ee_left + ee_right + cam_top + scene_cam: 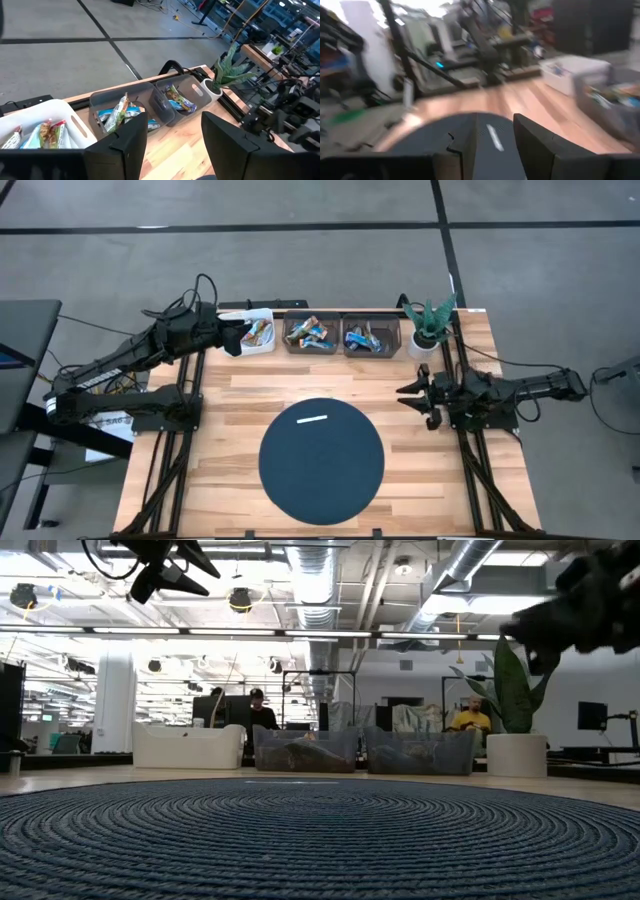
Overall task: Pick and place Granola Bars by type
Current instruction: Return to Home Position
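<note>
- High view: we find the Granola Bars (259,332) all lying in the three bins along the back edge of the table (230,430). Some are in the white bin (262,351), and the others are in the two grey bins (312,349) beside it. None lies on the round dark mat (322,480), which carries only a thin white strip (312,419). The left gripper (232,338) hangs just beside the white bin. The right gripper (410,395) sits near the table's right edge, close to the potted plant (431,320) and well apart from the bins.
- Low view: both arms hang high above the mat, with nothing dangling from either. The bins stand in a row behind it, and people sit in the room beyond.
- Left wrist view: this arm's own fingers (125,145) are partly open with nothing between them. Beyond them the white bin holds red-marked and pale wrappers, and the grey bins hold blue and silver ones.
- Right wrist view: though blurred, it shows this arm's fingers (462,145) parted and empty, with the mat and strip showing through the gap.
- Handling, as we judge it: each bar looks light, in slick, crinkly foil over a crumbly core. We would take one across its narrow width near the middle and squeeze gently, since the foil may slip and the loose crimped ends give a poor hold.
- As things lie, we reckon the sorting is done.
</note>
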Controlling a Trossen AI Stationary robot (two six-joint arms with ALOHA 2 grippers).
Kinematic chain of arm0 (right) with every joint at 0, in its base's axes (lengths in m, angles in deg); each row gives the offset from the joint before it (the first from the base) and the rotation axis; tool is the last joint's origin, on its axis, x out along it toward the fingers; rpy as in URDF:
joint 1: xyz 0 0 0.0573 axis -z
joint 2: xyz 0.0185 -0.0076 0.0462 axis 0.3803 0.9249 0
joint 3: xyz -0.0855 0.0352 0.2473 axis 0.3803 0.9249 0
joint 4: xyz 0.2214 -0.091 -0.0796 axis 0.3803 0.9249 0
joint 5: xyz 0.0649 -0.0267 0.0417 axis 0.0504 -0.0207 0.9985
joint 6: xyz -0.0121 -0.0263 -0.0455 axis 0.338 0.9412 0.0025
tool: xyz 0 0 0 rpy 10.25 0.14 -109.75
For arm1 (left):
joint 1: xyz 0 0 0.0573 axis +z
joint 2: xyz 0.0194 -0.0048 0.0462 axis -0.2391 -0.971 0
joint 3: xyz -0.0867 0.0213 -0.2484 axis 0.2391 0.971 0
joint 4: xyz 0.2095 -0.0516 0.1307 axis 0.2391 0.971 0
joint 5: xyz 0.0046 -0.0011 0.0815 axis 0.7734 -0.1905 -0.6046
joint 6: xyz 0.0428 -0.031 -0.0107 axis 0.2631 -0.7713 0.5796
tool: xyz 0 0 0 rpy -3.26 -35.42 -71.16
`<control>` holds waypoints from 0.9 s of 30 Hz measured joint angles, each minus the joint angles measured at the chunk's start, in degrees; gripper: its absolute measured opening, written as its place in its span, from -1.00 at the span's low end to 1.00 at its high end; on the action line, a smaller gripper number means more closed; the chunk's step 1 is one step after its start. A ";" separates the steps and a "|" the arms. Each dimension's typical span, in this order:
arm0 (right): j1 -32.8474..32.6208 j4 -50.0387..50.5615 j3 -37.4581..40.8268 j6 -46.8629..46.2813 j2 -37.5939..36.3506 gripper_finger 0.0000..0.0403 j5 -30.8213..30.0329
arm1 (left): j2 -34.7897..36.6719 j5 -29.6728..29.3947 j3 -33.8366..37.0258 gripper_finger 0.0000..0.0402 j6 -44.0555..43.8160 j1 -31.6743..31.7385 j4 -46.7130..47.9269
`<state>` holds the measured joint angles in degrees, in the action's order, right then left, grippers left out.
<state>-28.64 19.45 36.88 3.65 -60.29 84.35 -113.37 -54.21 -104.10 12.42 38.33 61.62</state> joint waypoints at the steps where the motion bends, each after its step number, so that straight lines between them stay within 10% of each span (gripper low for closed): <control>1: 0.00 1.45 0.00 0.62 0.04 -0.40 -1.27 | 0.00 -0.02 0.00 -0.12 0.04 -0.25 0.00; 20: -0.04 8.97 -0.46 -0.78 0.10 -0.40 -4.36 | 0.00 4.44 0.00 -0.14 -4.95 -1.88 -0.01; 27: -0.02 9.07 -0.48 -0.80 0.10 -0.40 -4.39 | 1.03 19.93 3.91 -0.14 17.86 -5.71 -5.79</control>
<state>-28.66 28.52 36.40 2.85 -60.19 79.96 -112.33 -34.28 -100.19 30.28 32.63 55.84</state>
